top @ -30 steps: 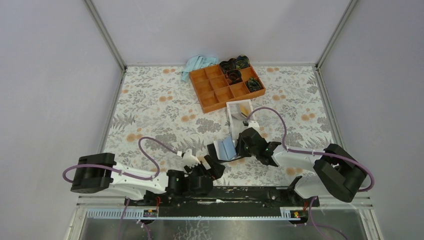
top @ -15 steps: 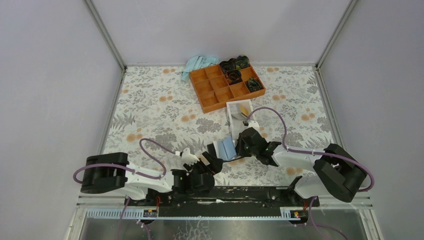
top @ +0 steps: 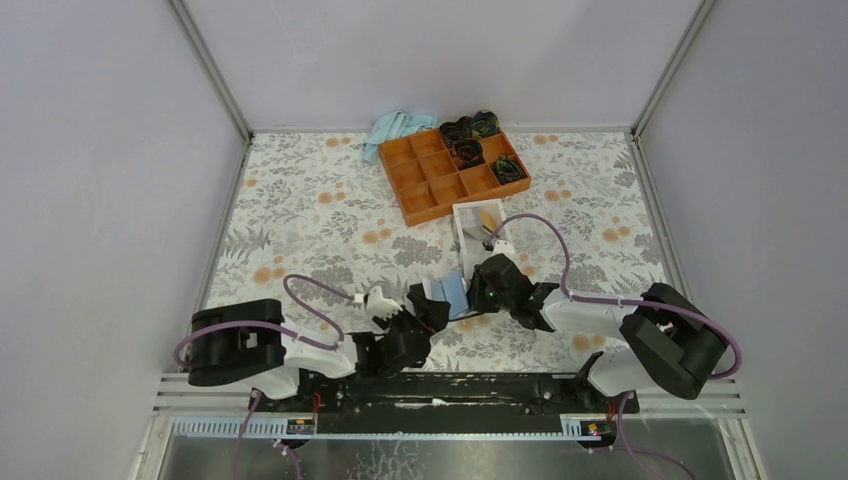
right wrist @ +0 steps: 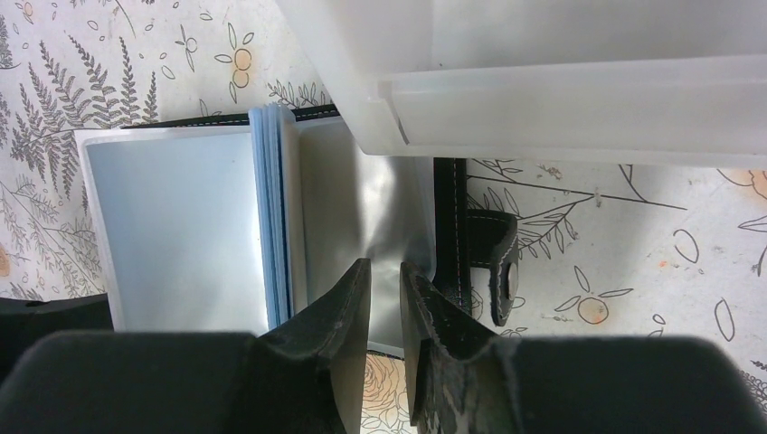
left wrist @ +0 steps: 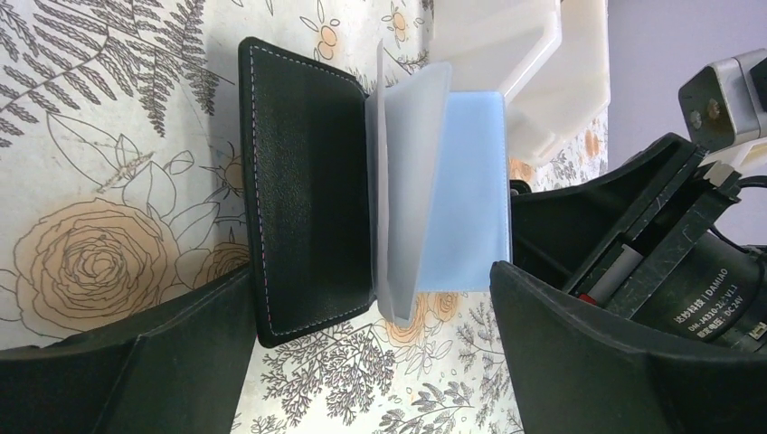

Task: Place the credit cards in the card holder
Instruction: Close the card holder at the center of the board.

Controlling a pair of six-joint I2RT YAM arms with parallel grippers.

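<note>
jaws of the left gripper gape wide, empty, astride a black folding card holder; right gripper stands over its clear plastic sleeve.

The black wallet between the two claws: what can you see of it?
The card holder is a small black stitched wallet, leather-like, lying open on the flowered table, its clear and light-blue sleeves fanned up. A snap tab hangs off one edge, beside the white box. The right gripper stands over a sleeve; the open left gripper straddles it.
</note>
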